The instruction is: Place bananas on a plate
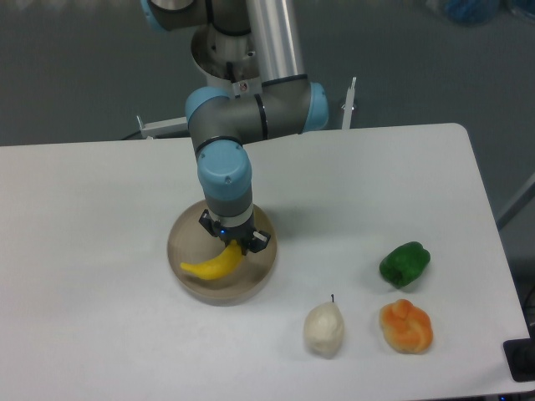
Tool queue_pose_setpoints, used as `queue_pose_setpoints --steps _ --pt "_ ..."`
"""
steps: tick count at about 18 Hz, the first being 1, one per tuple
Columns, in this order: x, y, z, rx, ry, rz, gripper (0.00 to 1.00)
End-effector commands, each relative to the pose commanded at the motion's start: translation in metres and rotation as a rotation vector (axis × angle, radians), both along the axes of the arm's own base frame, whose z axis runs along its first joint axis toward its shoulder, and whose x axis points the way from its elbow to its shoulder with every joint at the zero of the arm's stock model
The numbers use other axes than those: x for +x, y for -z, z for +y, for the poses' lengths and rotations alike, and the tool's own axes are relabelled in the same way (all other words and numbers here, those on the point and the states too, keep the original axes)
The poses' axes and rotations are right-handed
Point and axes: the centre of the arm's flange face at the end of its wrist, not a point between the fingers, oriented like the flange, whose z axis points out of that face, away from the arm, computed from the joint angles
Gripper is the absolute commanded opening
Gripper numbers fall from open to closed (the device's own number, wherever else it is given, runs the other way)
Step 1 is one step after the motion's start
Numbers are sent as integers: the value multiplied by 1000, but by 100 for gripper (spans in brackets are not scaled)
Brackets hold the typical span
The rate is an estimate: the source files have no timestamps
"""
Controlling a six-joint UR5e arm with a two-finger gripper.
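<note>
A curved yellow banana hangs low over the round beige-grey plate, its free end pointing left. My gripper points straight down over the plate's middle and is shut on the banana's right end. Whether the banana touches the plate's floor, I cannot tell. The arm's wrist hides the far part of the plate.
A green pepper lies to the right on the white table. In front of it sit an orange lumpy item and a white pear-shaped item. The robot base stands behind the plate at the table's far edge.
</note>
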Motion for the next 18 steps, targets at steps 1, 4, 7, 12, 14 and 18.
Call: queue_pose_setpoints --steps 1,4,7,12,14,18 --pt "0 0 0 0 0 0 33" --pt "3 4 -1 -7 3 -3 34" --pt "2 2 0 -3 3 -3 38" --pt "1 1 1 0 8 0 69" --pt "-1 -6 5 13 11 7 79" --pt "-8 -26 16 49 8 27 100"
